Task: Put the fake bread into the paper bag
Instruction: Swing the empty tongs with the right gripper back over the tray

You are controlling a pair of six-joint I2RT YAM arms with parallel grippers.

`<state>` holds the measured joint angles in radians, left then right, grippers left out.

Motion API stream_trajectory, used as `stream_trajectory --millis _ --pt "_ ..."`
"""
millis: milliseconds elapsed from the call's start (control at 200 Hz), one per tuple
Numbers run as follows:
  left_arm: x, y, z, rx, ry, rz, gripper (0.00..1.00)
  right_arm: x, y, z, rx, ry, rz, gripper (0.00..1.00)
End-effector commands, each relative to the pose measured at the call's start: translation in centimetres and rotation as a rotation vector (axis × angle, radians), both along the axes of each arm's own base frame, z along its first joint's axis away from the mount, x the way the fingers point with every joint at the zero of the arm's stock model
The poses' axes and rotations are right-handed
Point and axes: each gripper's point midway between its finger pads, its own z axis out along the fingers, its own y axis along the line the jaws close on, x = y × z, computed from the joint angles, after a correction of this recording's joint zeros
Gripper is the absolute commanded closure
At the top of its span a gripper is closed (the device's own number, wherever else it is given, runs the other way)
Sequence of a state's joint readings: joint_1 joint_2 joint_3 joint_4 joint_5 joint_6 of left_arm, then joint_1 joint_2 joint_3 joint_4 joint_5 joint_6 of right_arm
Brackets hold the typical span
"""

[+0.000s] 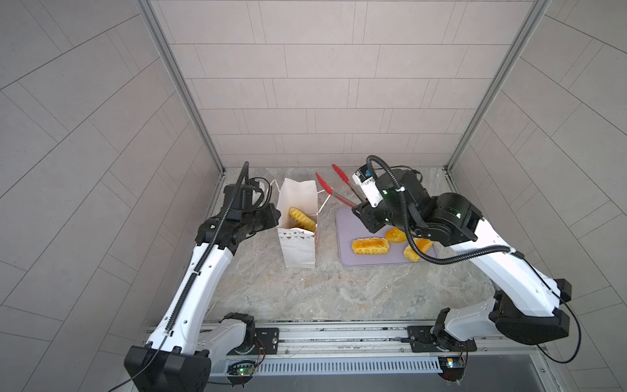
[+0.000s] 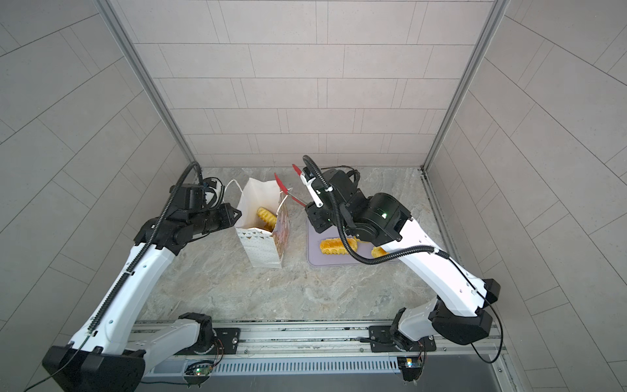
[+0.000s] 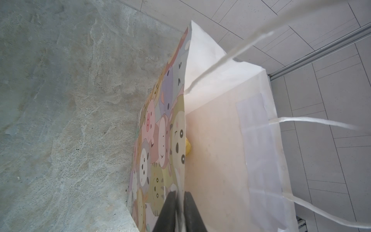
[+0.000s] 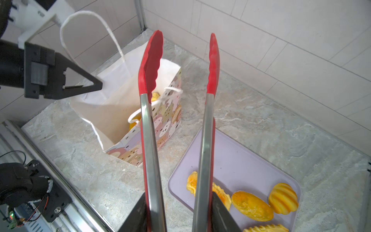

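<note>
The left end effector point(image 3: 179, 197) is clenched on the rim of the paper bag point(image 1: 298, 247), holding its mouth agape; a ridged loaf point(image 1: 302, 220) lies inside. The right end effector point(image 1: 358, 208) grasps red-tipped tongs point(image 4: 149, 124), whose tips are apart, empty and pointing to 11 o'clock. On the lilac tray point(image 1: 346, 224) the long loaf point(image 1: 369, 246) sits at 6 o'clock from that end effector, its long axis 9-to-3; the right arm is nearer.

Pale tiled walls point(image 1: 305, 85), aluminium corner posts point(image 1: 183, 88), grey marbled tabletop point(image 1: 305, 288), even light

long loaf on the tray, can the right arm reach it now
Probably yes: the tongs in the right end effector gape empty, and the long loaf lies uncovered on the tray nearby.
</note>
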<state>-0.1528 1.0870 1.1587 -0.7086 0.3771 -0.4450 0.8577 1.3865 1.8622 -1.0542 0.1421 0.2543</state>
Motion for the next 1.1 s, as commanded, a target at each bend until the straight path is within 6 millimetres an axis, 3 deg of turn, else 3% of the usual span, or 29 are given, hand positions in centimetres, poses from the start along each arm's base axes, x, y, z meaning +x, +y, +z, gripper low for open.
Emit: stream_trajectory --millis 0,225,510,821,1096 --pt "-0.2 0.1 0.4 -0.004 -0.014 0.002 0.86 0.6 -2.5 2.1 0.057 -0.062 -0.087 0.55" --pt "-0.1 0.1 0.5 -0.002 -0.015 0.001 0.86 2.3 -7.1 0.5 0.084 -0.013 -0.237 0.55" --pt "-0.1 0.1 0.4 -0.001 -0.013 -0.003 0.86 4.8 -13.7 -6.5 0.076 0.164 -0.454 0.55" --pt "0.0 0.0 0.2 0.0 -0.012 -0.007 0.86 5.7 -18.0 -13.2 0.004 0.263 -0.586 0.55" --pt "0.0 0.0 0.2 0.002 -0.014 -0.013 0.86 5.8 -21.6 -16.7 -0.029 0.327 -0.688 0.53"
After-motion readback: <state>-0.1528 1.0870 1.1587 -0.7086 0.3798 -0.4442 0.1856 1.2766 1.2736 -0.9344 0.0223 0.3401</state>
